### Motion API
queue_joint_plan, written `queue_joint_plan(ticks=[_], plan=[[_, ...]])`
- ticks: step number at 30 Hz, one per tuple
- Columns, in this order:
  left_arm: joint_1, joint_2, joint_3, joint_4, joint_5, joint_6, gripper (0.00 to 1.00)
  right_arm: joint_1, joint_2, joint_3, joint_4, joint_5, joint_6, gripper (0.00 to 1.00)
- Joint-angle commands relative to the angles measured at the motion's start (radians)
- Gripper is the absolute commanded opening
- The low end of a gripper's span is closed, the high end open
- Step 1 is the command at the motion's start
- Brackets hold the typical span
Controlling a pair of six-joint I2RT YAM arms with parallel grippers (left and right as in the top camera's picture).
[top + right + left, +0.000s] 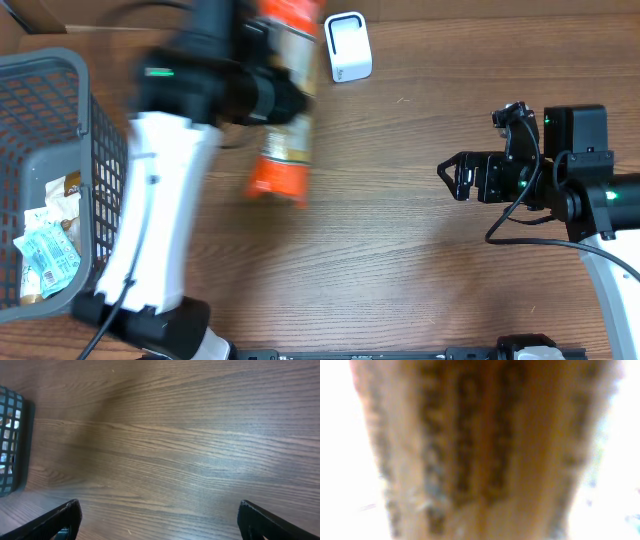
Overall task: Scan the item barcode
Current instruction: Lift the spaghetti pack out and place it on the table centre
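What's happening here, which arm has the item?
The left gripper is shut on a long orange snack packet, holding it over the wooden table close to the small white box-shaped scanner. In the left wrist view the packet fills the frame, too blurred to read. The right gripper sits open and empty on the right. A grey plastic mesh basket on the left holds other packets.

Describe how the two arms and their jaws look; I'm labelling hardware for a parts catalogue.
Both arms pair white shells with black joints. The left arm carries a black cable along its shell and a green light. The right arm has black jaws, green lights and a looping black cable.
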Motion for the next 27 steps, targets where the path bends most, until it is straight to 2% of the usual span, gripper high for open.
queue_joint_plan(ticks=[1, 6, 10, 18, 24, 25, 26, 27], plan=[[-0.081, -0.018, -0.194, 0.15, -0.043, -0.232, 0.04, 0.003, -0.004, 0.018, 0.004, 0.0, 0.018, 1.0], [-0.144, 0.008, -0.502, 0.459, 0.062, -0.356, 0.04, 0.0, -0.004, 0.018, 0.005, 0.009, 0.017, 1.0], [-0.161, 0.051, -0.622, 0.602, 0.084, -0.404, 0.04, 0.0, -0.004, 0.018, 0.002, 0.011, 0.017, 1.0], [-0.219, 0.202, -0.657, 0.803, 0.17, -0.441, 0.04, 0.0, -0.004, 0.018, -0.002, 0.011, 0.017, 1.0], [-0.297, 0.242, -0.657, 0.918, 0.202, -0.481, 0.04, 0.0, -0.004, 0.018, -0.002, 0.011, 0.017, 1.0], [-0.319, 0.241, -0.657, 0.939, 0.202, -0.493, 0.17, 0.0, -0.004, 0.018, -0.003, 0.011, 0.017, 1.0], [-0.33, 0.241, -0.656, 0.955, 0.203, -0.493, 0.38, 0.0, -0.004, 0.018, -0.004, 0.01, 0.017, 1.0], [-0.338, 0.241, -0.656, 0.968, 0.203, -0.493, 0.65, 0.0, -0.004, 0.018, -0.005, 0.01, 0.017, 1.0]])
